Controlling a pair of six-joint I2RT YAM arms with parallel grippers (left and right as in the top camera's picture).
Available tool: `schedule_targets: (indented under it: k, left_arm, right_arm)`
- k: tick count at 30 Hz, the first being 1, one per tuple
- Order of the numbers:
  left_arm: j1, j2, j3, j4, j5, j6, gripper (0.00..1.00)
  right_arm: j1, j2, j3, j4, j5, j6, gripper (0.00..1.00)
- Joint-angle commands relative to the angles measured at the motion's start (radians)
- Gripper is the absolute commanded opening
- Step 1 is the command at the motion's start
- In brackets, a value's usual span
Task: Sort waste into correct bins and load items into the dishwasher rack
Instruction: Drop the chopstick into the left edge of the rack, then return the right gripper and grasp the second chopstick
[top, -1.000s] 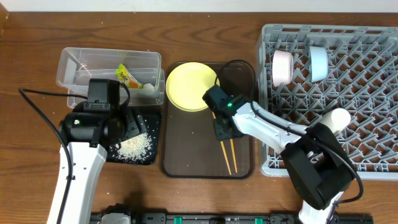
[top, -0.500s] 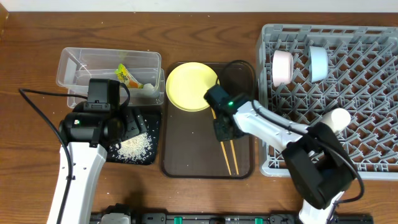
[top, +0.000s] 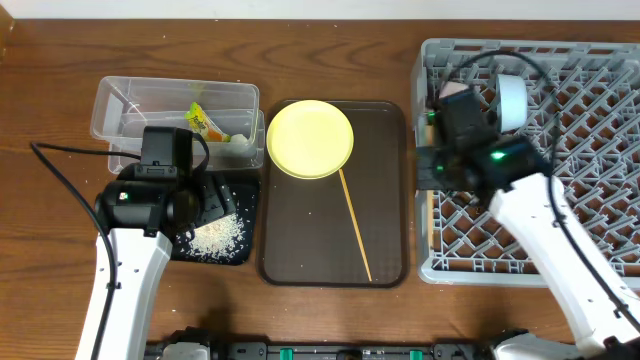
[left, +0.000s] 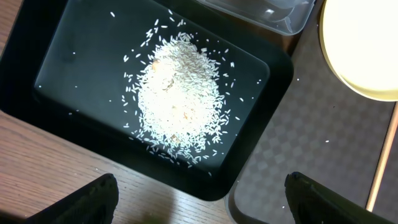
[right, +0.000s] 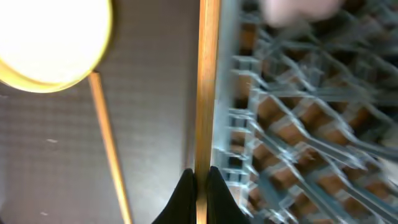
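My left gripper (left: 199, 200) is open and empty, hovering over the near edge of the black tray (left: 68, 68), which holds the white rice scraps (left: 180, 93); it also shows in the overhead view (top: 205, 200). My right gripper (right: 200, 177) is shut on one wooden chopstick (right: 208, 93), held along the left edge of the grey dishwasher rack (right: 298, 137). The other chopstick (top: 355, 225) lies on the brown serving tray (top: 300, 240) below the yellow plate (top: 310, 138). The yellow-green wrapper (top: 205, 122) lies in the clear box (top: 140, 100). The pinkish bowl (top: 457, 92) and the blue bowl (top: 512, 100) stand in the rack (top: 580, 150).
A small pale object (top: 240, 145) sits at the clear box's right end. The right arm (top: 540, 220) stretches across the rack's front left part. Bare wooden table (top: 50, 230) surrounds the bins, tray and rack.
My right gripper has lifted one chopstick off the brown tray and swung right to the rack's left edge. One chopstick stays on the tray. The left arm has not moved.
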Motion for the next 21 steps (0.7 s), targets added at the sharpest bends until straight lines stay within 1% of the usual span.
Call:
schedule_targets:
  k: [1, 4, 9, 11, 12, 14, 15, 16, 18, 21]
  left_arm:
    - [0.005, 0.002, -0.003, -0.002, -0.011, -0.013, 0.88]
    - [0.005, 0.002, -0.003, -0.003, -0.011, -0.013, 0.89]
    - [0.005, 0.002, -0.003, -0.003, -0.011, -0.013, 0.89]
    - [0.005, 0.002, -0.003, -0.003, -0.011, -0.013, 0.88]
    - [0.005, 0.002, -0.003, -0.003, -0.011, -0.013, 0.88]
    - [0.005, 0.002, -0.003, -0.003, -0.011, -0.012, 0.89]
    - [0.005, 0.002, -0.003, -0.003, -0.011, -0.013, 0.88]
    - [0.005, 0.002, -0.003, -0.003, -0.011, -0.012, 0.89]
    - [0.005, 0.002, -0.003, -0.003, -0.011, -0.013, 0.88]
    - [0.005, 0.002, -0.003, -0.003, -0.011, -0.013, 0.88]
  right_arm:
    - [-0.054, 0.034, -0.014, -0.037, 0.007, -0.073, 0.01]
    - [-0.085, 0.075, -0.035, -0.047, 0.034, -0.074, 0.01]
    - [-0.1, 0.154, -0.051, -0.011, 0.033, -0.074, 0.02]
    - [-0.099, 0.178, -0.051, 0.006, 0.029, -0.074, 0.09]
    - [-0.099, 0.183, -0.051, 0.01, 0.029, -0.074, 0.13]
    - [-0.098, 0.181, -0.05, 0.013, 0.029, -0.074, 0.27]
    - [-0.098, 0.176, -0.045, 0.013, 0.029, -0.074, 0.31]
    - [-0.098, 0.171, -0.039, 0.013, 0.03, -0.074, 0.34]
    - [-0.098, 0.156, -0.016, 0.009, 0.029, -0.074, 0.35]
    - [-0.093, 0.116, 0.021, 0.008, 0.008, -0.074, 0.35]
